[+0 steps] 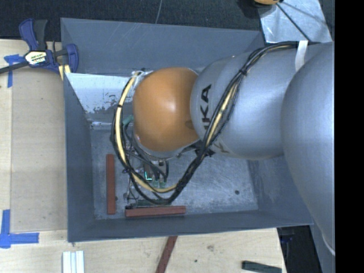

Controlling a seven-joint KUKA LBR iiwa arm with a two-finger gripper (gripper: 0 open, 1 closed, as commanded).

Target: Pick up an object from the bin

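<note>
The pincer hangs low under the arm's orange cover; whether it is apart or together I cannot tell. Just left of it lies a reddish-brown bar, just below it a second bar. Nothing looks lifted yet, so the pick remains. Rightward, the grey bin floor looks scuffed

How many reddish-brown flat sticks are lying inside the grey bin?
2. One stick lies along the bin wall at the view's left; the other stick lies along the near wall. The arm covers much of the floor, so more may be hidden.
</note>
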